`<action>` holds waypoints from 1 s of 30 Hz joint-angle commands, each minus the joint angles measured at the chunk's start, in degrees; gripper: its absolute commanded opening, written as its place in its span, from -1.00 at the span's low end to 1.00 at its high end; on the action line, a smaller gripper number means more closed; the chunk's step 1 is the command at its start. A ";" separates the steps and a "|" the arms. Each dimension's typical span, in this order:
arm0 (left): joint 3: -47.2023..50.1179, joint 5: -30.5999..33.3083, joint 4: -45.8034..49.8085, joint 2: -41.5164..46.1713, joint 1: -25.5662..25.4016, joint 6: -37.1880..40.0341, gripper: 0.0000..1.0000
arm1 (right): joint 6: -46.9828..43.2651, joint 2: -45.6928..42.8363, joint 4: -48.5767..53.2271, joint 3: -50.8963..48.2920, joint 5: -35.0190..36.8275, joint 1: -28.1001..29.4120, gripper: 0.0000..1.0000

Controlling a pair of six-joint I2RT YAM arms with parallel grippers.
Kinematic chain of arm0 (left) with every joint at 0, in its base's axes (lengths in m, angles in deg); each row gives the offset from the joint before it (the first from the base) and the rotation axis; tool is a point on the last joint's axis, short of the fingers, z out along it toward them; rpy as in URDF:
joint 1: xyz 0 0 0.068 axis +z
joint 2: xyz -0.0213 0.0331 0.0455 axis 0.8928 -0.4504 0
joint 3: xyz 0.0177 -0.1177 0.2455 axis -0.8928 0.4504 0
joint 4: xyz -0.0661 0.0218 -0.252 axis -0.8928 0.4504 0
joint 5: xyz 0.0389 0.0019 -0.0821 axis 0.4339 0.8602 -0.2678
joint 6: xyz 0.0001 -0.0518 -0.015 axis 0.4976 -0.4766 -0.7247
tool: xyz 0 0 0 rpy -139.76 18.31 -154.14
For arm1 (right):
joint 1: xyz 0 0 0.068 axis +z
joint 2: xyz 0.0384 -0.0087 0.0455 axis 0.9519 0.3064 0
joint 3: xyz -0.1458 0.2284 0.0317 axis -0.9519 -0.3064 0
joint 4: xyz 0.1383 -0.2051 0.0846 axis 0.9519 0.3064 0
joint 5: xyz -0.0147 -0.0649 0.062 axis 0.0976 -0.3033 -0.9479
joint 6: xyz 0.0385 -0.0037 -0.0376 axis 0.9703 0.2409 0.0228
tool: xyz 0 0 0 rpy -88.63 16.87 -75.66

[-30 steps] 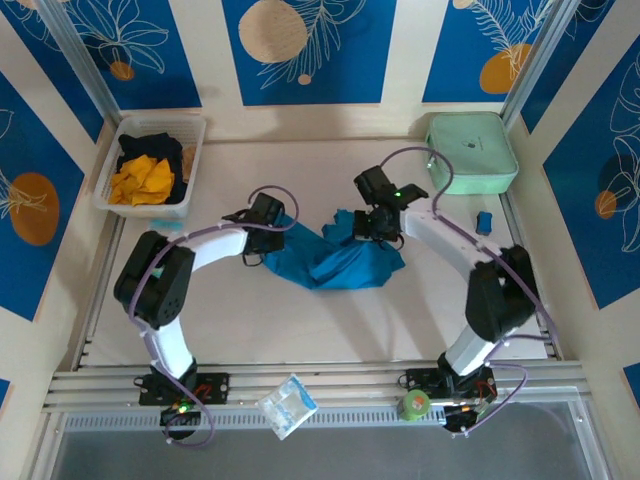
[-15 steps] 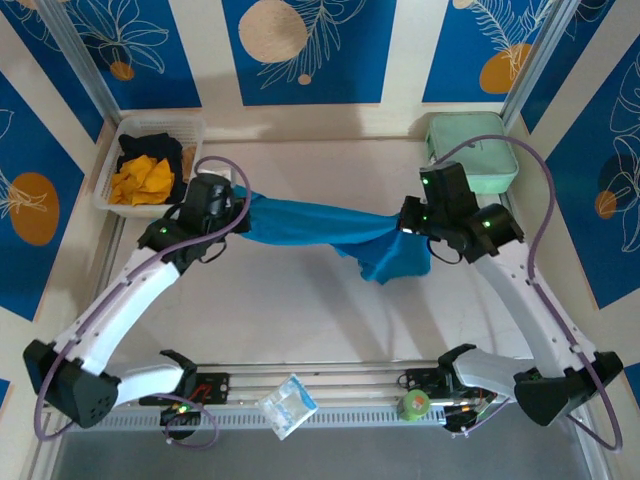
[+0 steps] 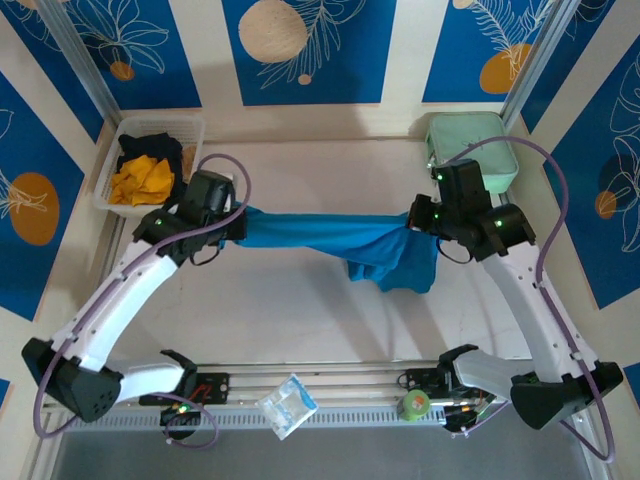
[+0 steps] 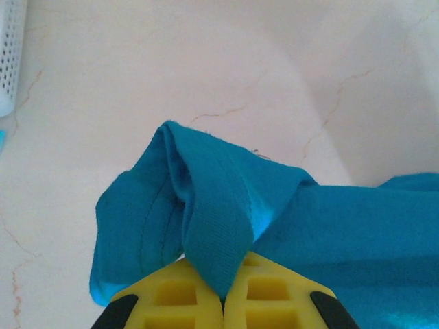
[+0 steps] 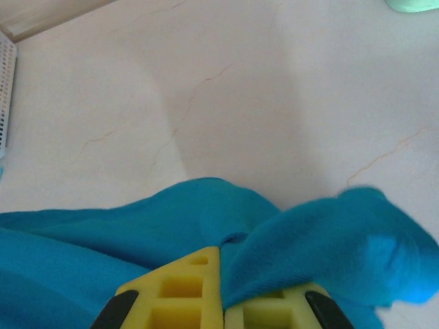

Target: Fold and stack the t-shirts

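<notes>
Looking at table (image 3: 300,310): you have teal t-shirt (image 3: 320,232) stretched over it, long axis left-to-right between both arms, slack bunch hanging nearer right arm. Cloth soft, knitted, hem stitched. White perforated basket (image 3: 108,172), far left, holds orange t-shirt (image 3: 140,180) and black t-shirt (image 3: 150,148). Left gripper (image 3: 238,224) pinched on one end, right gripper (image 3: 413,220) pinched on other.
</notes>
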 commanded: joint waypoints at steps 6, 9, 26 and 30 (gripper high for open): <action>-22.90 -0.32 3.73 -17.09 2.71 6.92 -1.00 | -6.13 13.93 -2.44 17.31 -7.46 -8.36 -1.00; -34.34 -0.47 7.18 -23.58 3.03 8.90 -1.00 | -7.06 18.07 -0.47 25.10 -7.75 -8.72 -1.00; -7.47 -4.69 1.77 -17.56 3.02 5.00 -0.69 | -3.01 9.51 -6.74 -9.77 -17.19 -3.51 -1.00; 1.61 -5.89 1.59 -12.57 3.02 2.86 0.54 | -1.96 8.66 -4.90 -13.35 -17.84 0.01 -0.63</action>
